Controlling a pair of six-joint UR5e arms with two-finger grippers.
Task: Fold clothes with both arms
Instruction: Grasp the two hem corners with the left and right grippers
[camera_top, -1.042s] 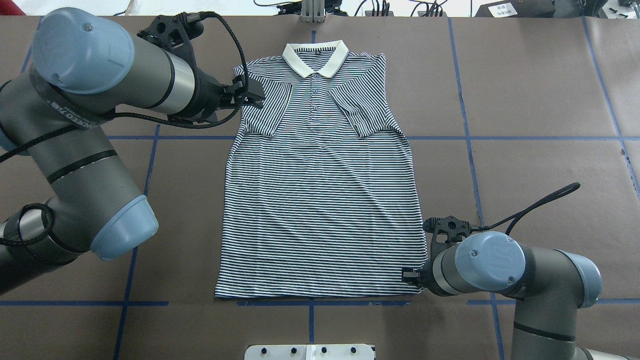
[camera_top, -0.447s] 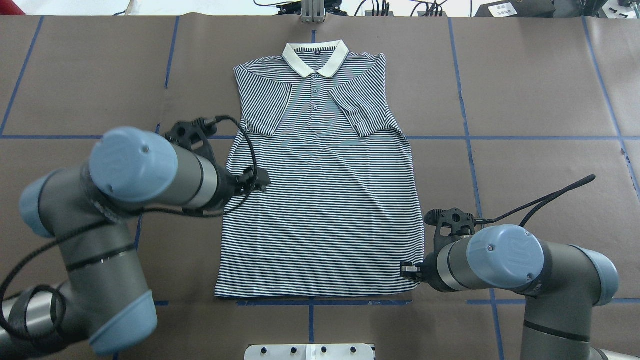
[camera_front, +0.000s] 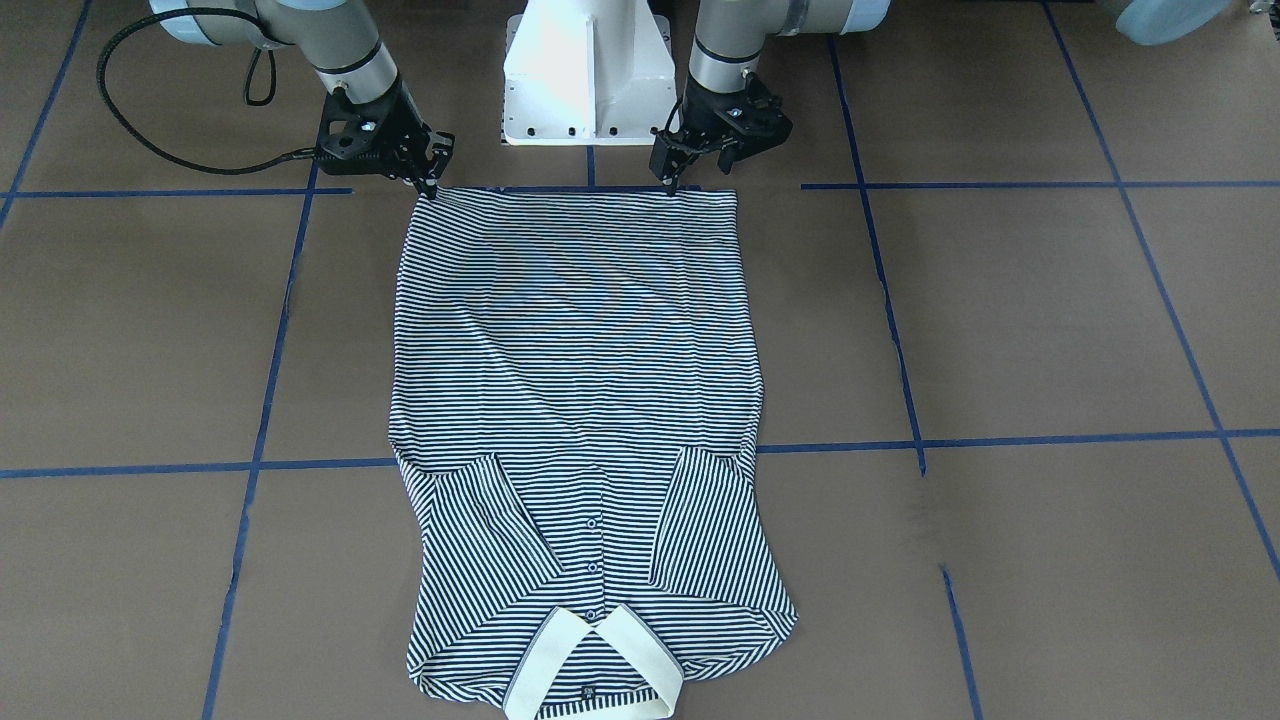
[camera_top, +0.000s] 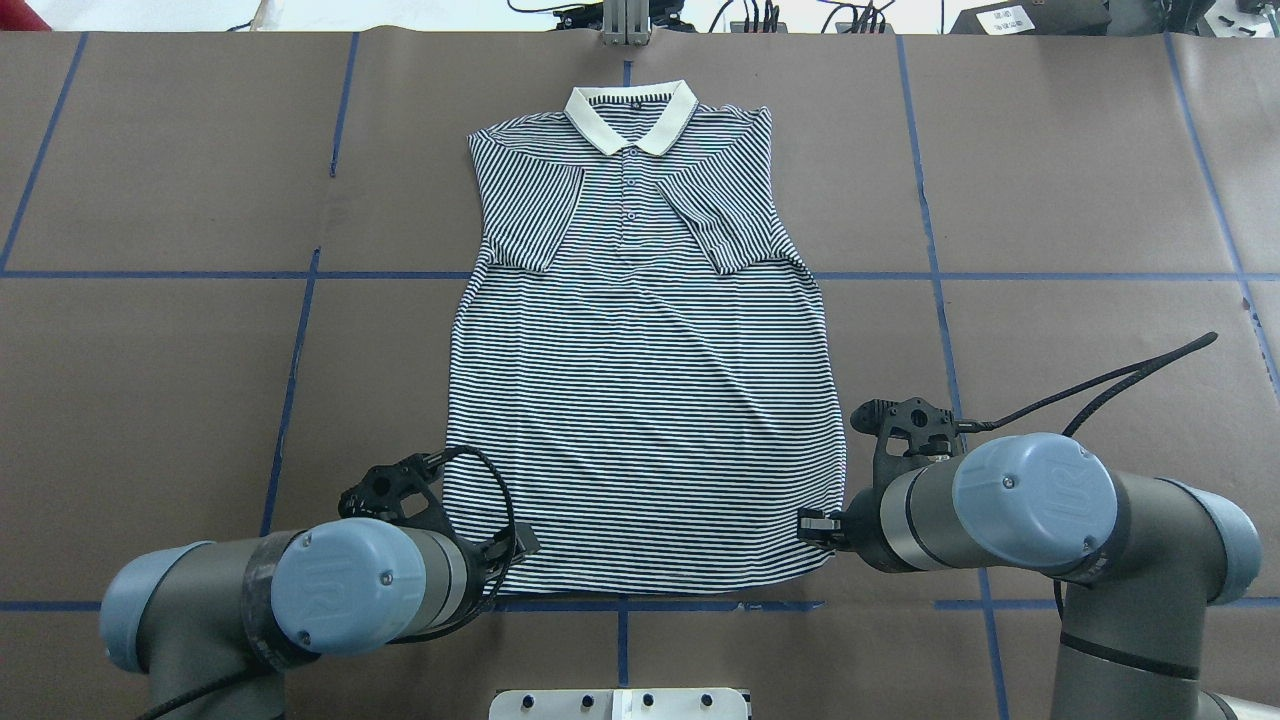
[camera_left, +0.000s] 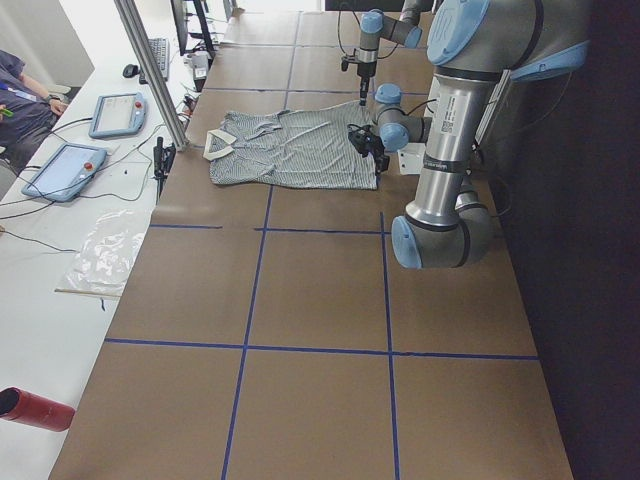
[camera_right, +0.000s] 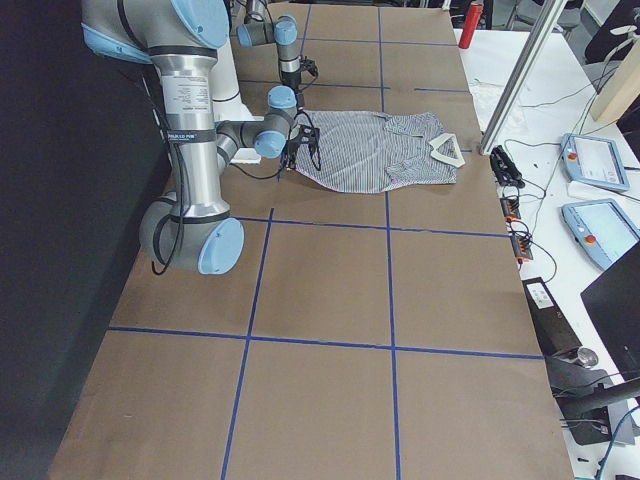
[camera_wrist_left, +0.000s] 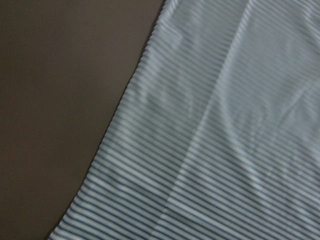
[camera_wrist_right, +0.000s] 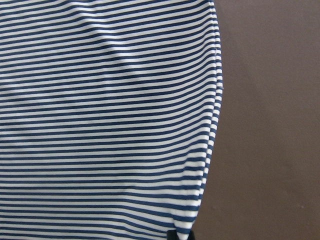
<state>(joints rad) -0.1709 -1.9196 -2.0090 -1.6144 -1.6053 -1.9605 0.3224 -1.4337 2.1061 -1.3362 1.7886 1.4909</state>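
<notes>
While my right gripper (camera_top: 812, 524) is pinched closed on the polo shirt (camera_top: 640, 400) at the hem corner on my right, my left gripper (camera_top: 517, 547) hangs over the opposite hem corner. Its jaws look spread, with nothing between them. In my right wrist view the striped edge puckers toward a black fingertip (camera_wrist_right: 172, 235) at the bottom of the frame. My left wrist view is blurred and shows only the shirt's side edge running diagonally against the brown surface.

The shirt lies flat and face up on the desk (camera_top: 1050, 200), hem toward me and cream collar (camera_top: 630, 115) at the far end. Both short sleeves (camera_top: 525, 215) are folded inward over the chest, one on each side of the buttoned placket (camera_top: 630, 190). Blue tape lines (camera_top: 1050, 276) cross the brown desk in a grid. My white pedestal base (camera_front: 588, 70) stands just behind the hem, between my two arms.
</notes>
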